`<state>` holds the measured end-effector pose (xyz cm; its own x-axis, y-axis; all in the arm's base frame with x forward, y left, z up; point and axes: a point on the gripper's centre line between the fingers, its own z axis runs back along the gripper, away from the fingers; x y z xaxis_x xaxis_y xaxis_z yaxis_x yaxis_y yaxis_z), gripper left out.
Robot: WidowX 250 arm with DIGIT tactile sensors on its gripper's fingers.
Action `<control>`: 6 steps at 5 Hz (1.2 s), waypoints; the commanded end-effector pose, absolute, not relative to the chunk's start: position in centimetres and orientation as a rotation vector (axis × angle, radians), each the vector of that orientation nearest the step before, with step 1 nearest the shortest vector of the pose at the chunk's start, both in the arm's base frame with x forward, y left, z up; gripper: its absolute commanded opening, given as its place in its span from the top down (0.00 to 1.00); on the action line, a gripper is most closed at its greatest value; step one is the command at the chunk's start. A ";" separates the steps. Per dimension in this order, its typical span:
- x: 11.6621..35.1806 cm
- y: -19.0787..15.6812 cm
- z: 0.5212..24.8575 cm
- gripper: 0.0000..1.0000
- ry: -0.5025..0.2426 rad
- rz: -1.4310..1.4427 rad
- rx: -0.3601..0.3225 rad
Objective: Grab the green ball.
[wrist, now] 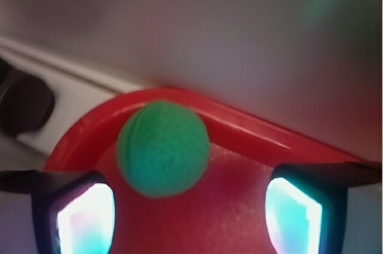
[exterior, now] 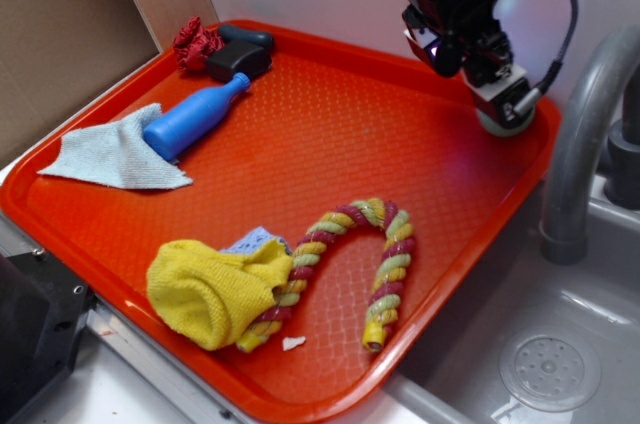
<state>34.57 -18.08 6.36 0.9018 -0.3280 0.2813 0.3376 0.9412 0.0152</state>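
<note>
Green ball sits in orange tray corner at 2 o'clock, touching rim. Gripper spread wide, ball nearer left finger, not gripped. No readable writing. Blue bottle at 10 o'clock.

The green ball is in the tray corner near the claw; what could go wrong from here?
1. The green ball sits off-centre, nearer one finger of the open claw. Closing now may push it aside instead of gripping it.
2. The ball is round and lies against the curved rim of the red tray. It may roll along that rim, or the fingers may hit the rim.
</note>
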 end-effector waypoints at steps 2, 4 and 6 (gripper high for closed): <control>33.2 -20.8 5.5 0.00 -0.359 -0.324 -0.131; 33.6 -22.4 5.3 0.00 -0.386 -0.408 -0.180; 34.2 -23.3 4.1 1.00 -0.363 -0.399 -0.180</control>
